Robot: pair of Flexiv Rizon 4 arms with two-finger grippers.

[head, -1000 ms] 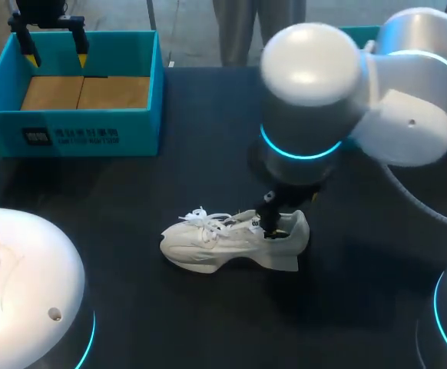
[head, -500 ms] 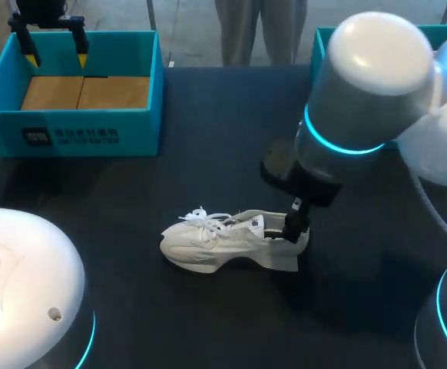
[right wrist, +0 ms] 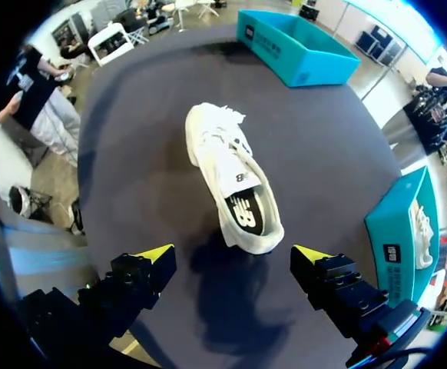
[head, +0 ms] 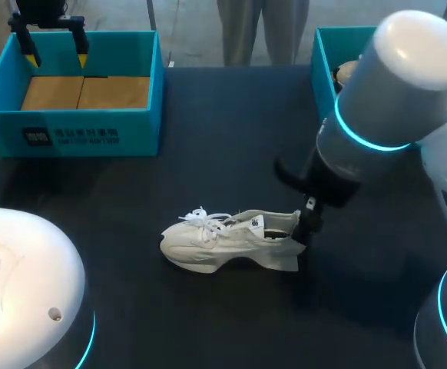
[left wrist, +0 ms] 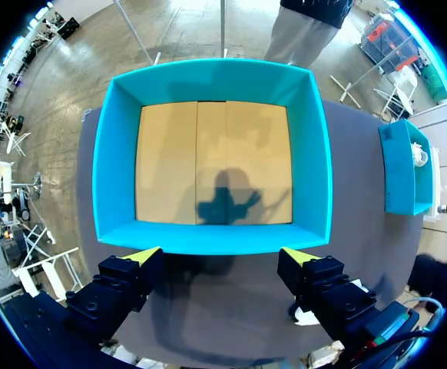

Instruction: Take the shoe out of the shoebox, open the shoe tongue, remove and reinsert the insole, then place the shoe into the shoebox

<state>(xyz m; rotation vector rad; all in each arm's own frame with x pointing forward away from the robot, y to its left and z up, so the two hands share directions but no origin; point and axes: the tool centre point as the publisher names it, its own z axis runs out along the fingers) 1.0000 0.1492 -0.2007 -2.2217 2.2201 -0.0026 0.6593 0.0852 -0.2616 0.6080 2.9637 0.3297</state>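
From above, the white shoe stood on its sole on the dark table. Its heel was just beside the right gripper and its toe pointed away from it. The left gripper hung over the teal shoebox, well apart from the shoe.

From the left wrist, the left gripper had its fingers spread wide, grasping nothing. The shoebox lay straight ahead of them, showing its brown cardboard floor.

From the right wrist, the right gripper was likewise spread and held nothing. The shoe lay just ahead of the gap, heel nearest, touching neither finger. Its dark insole showed inside and the laces lay farther off. The shoebox stood well beyond the toe. A second teal box stood out to one side of the gripper.
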